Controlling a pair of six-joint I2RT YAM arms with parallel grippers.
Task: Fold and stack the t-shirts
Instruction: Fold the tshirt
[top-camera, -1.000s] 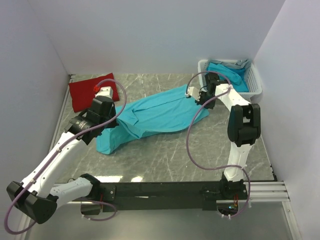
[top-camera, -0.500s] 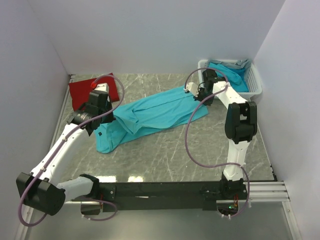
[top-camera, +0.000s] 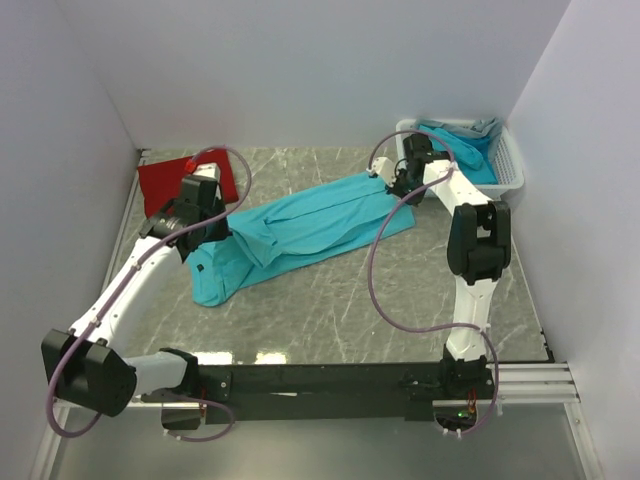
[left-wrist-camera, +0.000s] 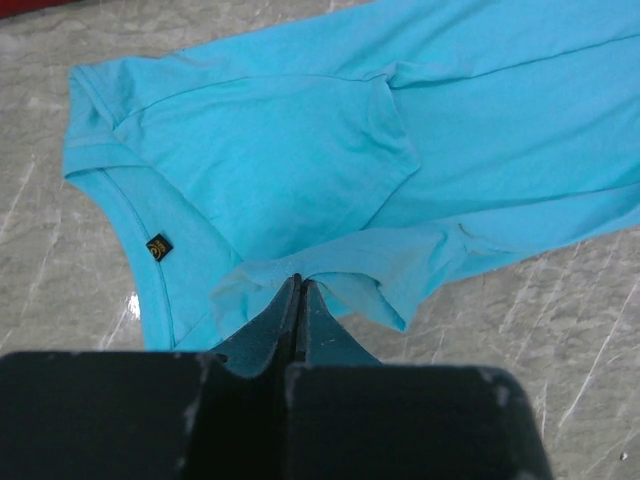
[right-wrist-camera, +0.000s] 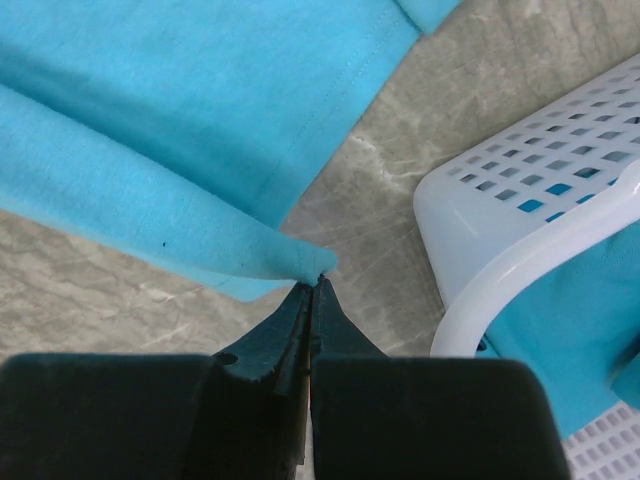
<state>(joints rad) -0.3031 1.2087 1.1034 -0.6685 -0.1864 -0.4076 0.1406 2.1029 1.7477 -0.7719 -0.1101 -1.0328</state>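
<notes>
A blue shirt (top-camera: 310, 225) lies stretched slantwise across the middle of the marble tabletop (top-camera: 340, 300), rumpled and partly doubled over itself, so its full outline is hard to read. The left hand (left-wrist-camera: 298, 290) is clenched tight on a small puckered fold at the shirt's near-left edge. A little dark tag (left-wrist-camera: 159, 246) shows on the cloth just beside that spot, though its mark is too small to make out. From above, the left arm covers the pinch itself and part of the shirt's left end. The right hand (right-wrist-camera: 314, 288) is likewise clamped shut, nipping the tip of a pointed corner at the shirt's far-right end, close by the white basket (top-camera: 510, 165). The right wrist view cuts the basket off, showing only one rounded corner. More blue cloth (top-camera: 460, 150) is heaped inside it, with a greyish bit at the back; I cannot tell how many garments that is. A folded red shirt (top-camera: 165, 180) sits at the far-left corner of the tabletop, its right side crossed by the left arm's cable and wrist.
</notes>
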